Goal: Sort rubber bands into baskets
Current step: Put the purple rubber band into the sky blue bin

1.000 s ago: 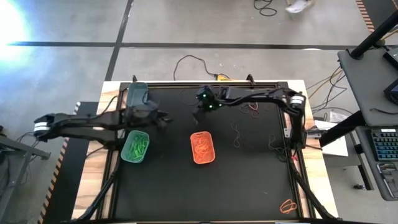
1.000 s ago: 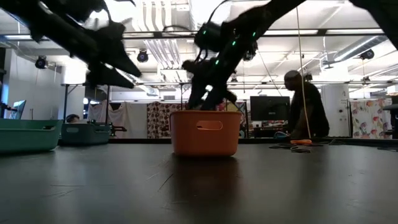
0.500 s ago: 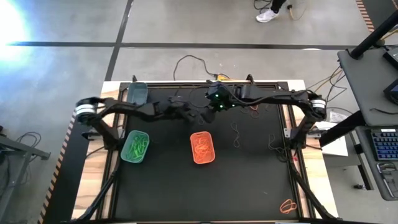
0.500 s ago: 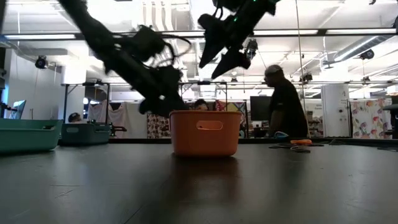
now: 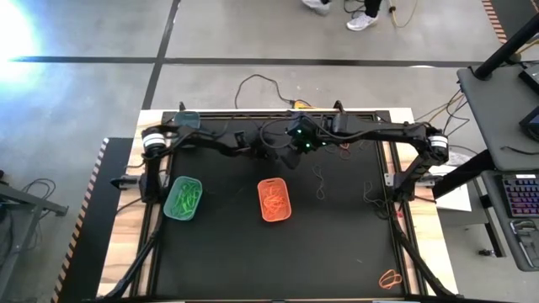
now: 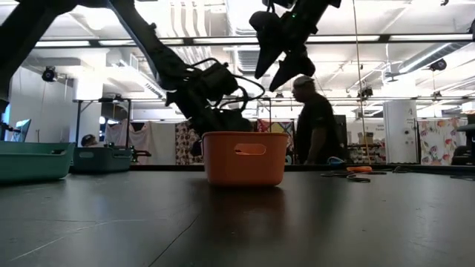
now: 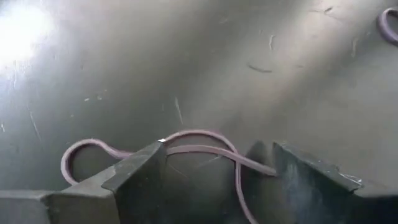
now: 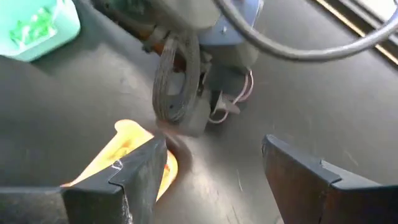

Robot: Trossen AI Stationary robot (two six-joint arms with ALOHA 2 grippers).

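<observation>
Dark grey-teal basket [image 5: 186,123] largely hidden under left arm in high view; contents not discernible. Pinkish-mauve rubber band [image 7: 180,149] partly covered by left end effector [image 7: 214,177] fingers in left wrist view; loop cut off at bottom edge. Orange basket [image 8: 134,155] partly behind a right end effector finger in right wrist view. Loose rubber bands on table [image 5: 337,244] too small in high view to count. Person [image 6: 312,122] in low view in silhouette only, legs hidden behind table edge.
</observation>
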